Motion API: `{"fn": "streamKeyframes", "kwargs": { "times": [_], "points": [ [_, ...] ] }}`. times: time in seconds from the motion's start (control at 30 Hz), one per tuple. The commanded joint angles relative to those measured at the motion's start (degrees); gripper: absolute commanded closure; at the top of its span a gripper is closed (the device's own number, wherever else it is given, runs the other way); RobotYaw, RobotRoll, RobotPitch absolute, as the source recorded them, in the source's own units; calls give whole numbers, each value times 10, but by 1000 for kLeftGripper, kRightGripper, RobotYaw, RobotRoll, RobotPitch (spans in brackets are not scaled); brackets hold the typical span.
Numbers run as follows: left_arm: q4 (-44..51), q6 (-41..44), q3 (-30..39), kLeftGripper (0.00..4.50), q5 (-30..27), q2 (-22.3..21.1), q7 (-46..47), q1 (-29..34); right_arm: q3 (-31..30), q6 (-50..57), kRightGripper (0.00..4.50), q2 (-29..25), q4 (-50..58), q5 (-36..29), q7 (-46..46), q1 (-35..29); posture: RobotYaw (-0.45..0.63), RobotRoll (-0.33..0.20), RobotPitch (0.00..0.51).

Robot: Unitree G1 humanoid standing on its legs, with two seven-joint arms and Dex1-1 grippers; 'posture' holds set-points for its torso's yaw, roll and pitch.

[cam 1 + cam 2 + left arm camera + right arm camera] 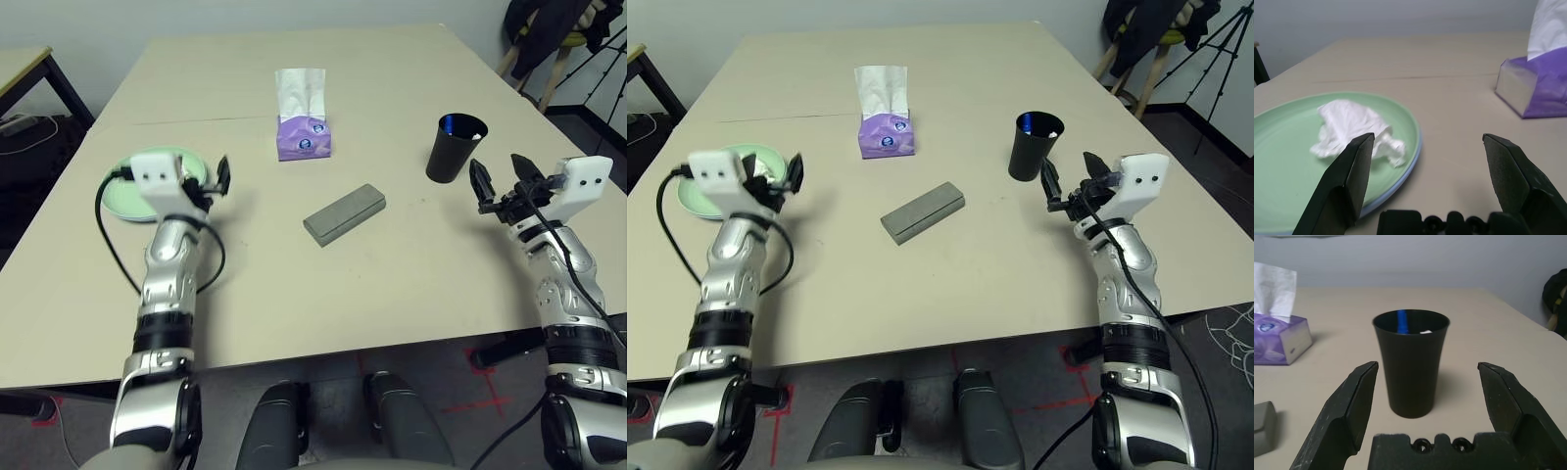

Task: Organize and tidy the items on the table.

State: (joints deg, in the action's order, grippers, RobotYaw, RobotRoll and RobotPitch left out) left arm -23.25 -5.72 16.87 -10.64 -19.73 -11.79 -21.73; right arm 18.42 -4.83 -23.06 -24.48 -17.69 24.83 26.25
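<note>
black cup [1410, 363] stands upright on the beige worktop [392, 284], dead ahead at twelve o'clock of the right hand [1425, 396], whose fingers gape wide and empty just short of it. left hand [1425, 176], equally wide, faces the crumpled tissue [1354, 128] on the green plate [1283, 196].

No legible text, brand name, number or sign can be made out on any item. Round blue-and-white emblems are printed on the front of the purple tissue box [306, 137], but their content cannot be read. The grey case [344, 214], the black cup [1411, 361] and the green plate [1283, 161] are seen to carry no readable marking.
</note>
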Motion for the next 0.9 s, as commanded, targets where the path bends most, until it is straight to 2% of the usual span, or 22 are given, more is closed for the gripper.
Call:
{"fn": "streamKeyframes", "kwargs": {
  "times": [0.03, 0.27, 0.57, 0.9],
  "points": [
    [35, 4, 13, 0, -22, -22, -29, 17, -1, -14, 37, -19, -43, 9, 9, 23, 0, 0, 93],
    [65, 26, 33, 0, -38, -52, -44, 43, -6, -25, 37, -25, -90, 5, 38, 53, 10, 0, 98],
    [66, 50, 40, 0, -45, -56, -42, 42, -5, -33, 37, 9, -63, 11, -14, 27, 7, 0, 98],
    [48, 45, 42, 0, -42, -51, -33, 26, -7, -39, 37, 9, -57, 28, -44, 24, -1, 0, 101]
  ]
}}
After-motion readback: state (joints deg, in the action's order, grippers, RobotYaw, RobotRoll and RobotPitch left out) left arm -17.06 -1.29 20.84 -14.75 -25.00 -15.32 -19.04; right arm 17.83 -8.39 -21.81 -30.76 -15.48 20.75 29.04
